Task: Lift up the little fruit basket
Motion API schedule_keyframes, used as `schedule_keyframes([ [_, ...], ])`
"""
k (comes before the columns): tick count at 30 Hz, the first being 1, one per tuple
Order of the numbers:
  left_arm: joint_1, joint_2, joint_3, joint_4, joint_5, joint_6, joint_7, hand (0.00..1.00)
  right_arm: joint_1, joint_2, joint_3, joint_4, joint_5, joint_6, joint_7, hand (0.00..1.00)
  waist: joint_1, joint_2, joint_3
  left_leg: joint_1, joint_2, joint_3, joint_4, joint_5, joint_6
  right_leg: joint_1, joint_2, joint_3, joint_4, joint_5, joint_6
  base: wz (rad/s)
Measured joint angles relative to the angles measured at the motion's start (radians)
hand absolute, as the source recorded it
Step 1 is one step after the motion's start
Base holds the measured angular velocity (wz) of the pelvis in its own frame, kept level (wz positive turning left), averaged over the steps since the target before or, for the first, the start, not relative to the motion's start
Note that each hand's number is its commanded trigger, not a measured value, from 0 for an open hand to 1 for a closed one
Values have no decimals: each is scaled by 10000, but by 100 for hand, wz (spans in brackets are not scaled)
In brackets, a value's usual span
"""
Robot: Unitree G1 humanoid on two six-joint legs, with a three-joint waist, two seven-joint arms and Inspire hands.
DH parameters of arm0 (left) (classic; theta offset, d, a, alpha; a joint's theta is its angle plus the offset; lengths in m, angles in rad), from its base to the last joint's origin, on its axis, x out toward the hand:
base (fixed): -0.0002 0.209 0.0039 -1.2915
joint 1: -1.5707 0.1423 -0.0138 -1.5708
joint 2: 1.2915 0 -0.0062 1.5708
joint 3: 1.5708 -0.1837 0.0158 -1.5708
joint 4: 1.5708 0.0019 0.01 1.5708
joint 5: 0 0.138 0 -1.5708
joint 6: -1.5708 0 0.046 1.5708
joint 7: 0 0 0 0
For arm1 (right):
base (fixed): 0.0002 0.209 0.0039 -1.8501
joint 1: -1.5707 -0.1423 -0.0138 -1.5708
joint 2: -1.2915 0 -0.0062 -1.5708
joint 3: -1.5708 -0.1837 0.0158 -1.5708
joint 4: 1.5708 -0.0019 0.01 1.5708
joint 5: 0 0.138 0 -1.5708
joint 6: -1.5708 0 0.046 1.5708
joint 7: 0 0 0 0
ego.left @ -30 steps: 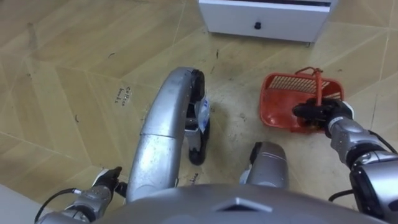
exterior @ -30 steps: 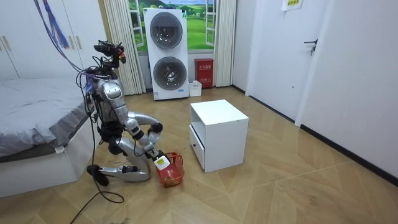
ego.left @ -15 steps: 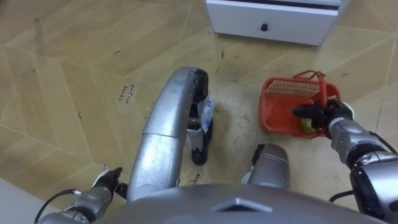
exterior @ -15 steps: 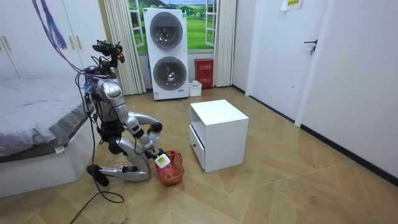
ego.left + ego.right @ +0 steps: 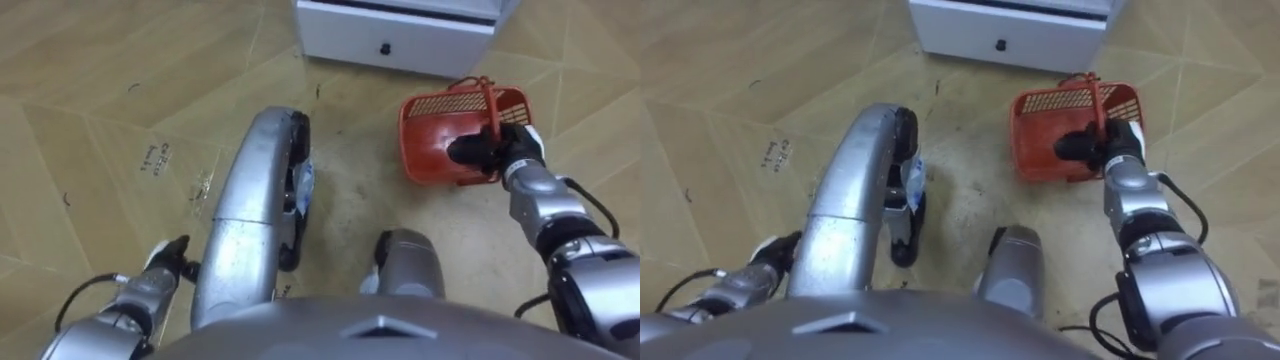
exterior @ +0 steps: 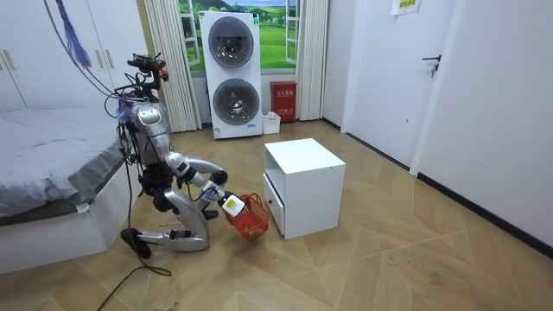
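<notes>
The red mesh fruit basket [image 5: 432, 120] sits tilted on the wooden floor, close in front of the white cabinet. My right hand [image 5: 497, 150] is shut on its thin red handle, at the basket's near right rim, and hides what lies inside. In the room view I kneel on the floor between the bed and the cabinet, my right arm stretched forward with the basket [image 6: 252, 221] held by the right hand [image 6: 227, 203]. My left hand [image 5: 165, 268] hangs low beside my left thigh, fingers relaxed and holding nothing.
The white cabinet [image 5: 400, 28] with a dark drawer knob stands right behind the basket. A bed [image 6: 43, 173] is close behind me. Stacked washing machines [image 6: 233, 73] stand at the far wall. Open wooden floor lies to the room view's right.
The basket has tipped on the floor toward the cabinet, still in my right hand. My torso has risen a little. The eye views have shifted with my head.
</notes>
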Motion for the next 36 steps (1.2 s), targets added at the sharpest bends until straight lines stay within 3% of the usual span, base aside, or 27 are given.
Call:
schedule_keyframes([
  [3,-427,4,191,7,1,-12,302,0,11,1,336,-278,-283,-2,-80,100,-243,17,2,204,25,33,40,-128,204,237,84,42,-432,-186,25,-5],
  [6,-520,30,584,-42,6,-22,378,0,69,17,665,-386,-424,5,-73,100,-260,99,-42,537,234,-6,-228,-155,300,224,560,521,-1248,-346,128,-35],
  [7,-509,31,606,-40,16,-19,440,0,155,17,729,-507,-460,13,-74,100,-252,110,-48,654,257,-21,-362,-141,328,230,585,584,-1498,-346,129,-58],
  [9,-359,28,809,-33,54,5,574,0,317,77,1159,-825,-741,19,-67,100,-126,136,-62,1317,594,-133,-1164,-105,393,236,712,770,-2797,-360,158,-74],
  [10,-309,29,895,-36,63,14,604,0,318,123,1273,-894,-881,19,-72,100,-125,155,-77,1486,645,-246,-1477,-97,385,232,757,739,-3266,-363,165,-86],
  [11,-207,71,1028,-45,63,47,640,0,332,205,1487,-1135,-1055,23,-49,100,-108,173,-88,1696,849,-496,-1946,149,384,284,938,656,-4237,-350,173,-92],
  [12,63,167,1092,-72,62,97,640,0,347,406,1638,-1208,-1167,27,-66,100,91,113,-31,1759,1166,-590,-1812,1004,844,638,1272,659,-5306,-269,207,-94],
  [13,187,221,965,-119,215,174,619,0,702,449,1585,-1361,-1178,66,-91,100,289,-19,52,1627,965,-4,-2335,1264,899,1329,1324,662,-6431,-268,210,-34],
  [14,163,148,910,-331,303,208,600,0,977,283,1399,-1551,-1167,67,-92,100,288,-182,35,1624,591,754,-3448,1337,1001,1537,1272,643,-6959,-269,212,50],
  [15,239,-29,794,-832,290,225,544,0,1241,-88,1217,-1786,-1133,101,-104,100,229,-192,-206,1727,354,1683,-5538,2160,1790,1847,1476,485,-7993,-190,347,60],
  [16,401,-17,810,-890,310,240,555,0,1219,-131,1197,-1879,-1165,168,-130,100,367,-235,-246,1809,492,1727,-5671,2188,1930,1917,1509,357,-8447,-83,515,28],
  [17,379,-52,888,-988,308,455,581,0,1296,-120,1101,-2405,-1216,191,-190,100,369,-231,-247,2194,575,1627,-6591,2176,1834,1936,1517,143,-9506,218,585,-39],
  [20,575,-67,1008,-931,365,632,965,0,1501,100,1065,-3176,-1708,-405,-197,100,406,-156,-234,4360,563,1141,-10019,3308,1082,1976,1015,-397,-12235,349,468,-76],
  [21,725,-4,1057,-825,461,545,1175,0,1903,178,1029,-3599,-1957,-574,-190,100,410,-125,-215,5445,565,872,-11374,3859,831,2217,807,-709,-13632,622,405,-85],
  [22,813,17,1123,-775,525,492,1233,0,2120,177,1025,-3849,-2052,-660,-189,100,415,-80,-206,5926,569,697,-11975,4124,696,2352,763,-822,-14385,835,389,-58],
  [23,852,88,1168,-640,526,480,1332,0,2472,170,905,-4330,-2206,-841,-214,100,322,-41,-178,6649,589,519,-12875,4567,535,2508,717,-1066,-15993,1391,401,-23],
  [24,862,162,1154,-631,484,465,1362,0,2944,75,789,-4883,-2191,-916,-296,100,242,-66,-183,7066,606,529,-13297,4713,428,2541,635,-1314,-17228,2169,520,0],
  [26,882,184,1151,-726,472,390,1402,0,3406,-42,646,-5435,-2122,-875,-293,100,100,-65,-180,7259,618,510,-13401,4813,249,2552,664,-1397,-17392,2220,637,19],
  [27,985,157,1153,-806,485,354,1398,0,3459,-58,650,-5614,-2097,-813,-251,100,147,-37,-182,7302,743,512,-13516,4901,114,2552,794,-1580,-17510,2237,602,-6],
  [30,1329,128,1176,-808,496,346,1399,0,3759,-41,631,-6072,-2053,-640,-151,100,70,75,-181,7356,1009,368,-13639,5069,-127,2733,1118,-1830,-17836,2371,283,-5],
  [36,2125,75,1191,-1133,519,434,1353,0,4118,-92,475,-6839,-2416,-276,359,100,107,94,-191,7830,1289,230,-13983,5273,-349,3285,1311,-2511,-18118,2500,48,6],
])
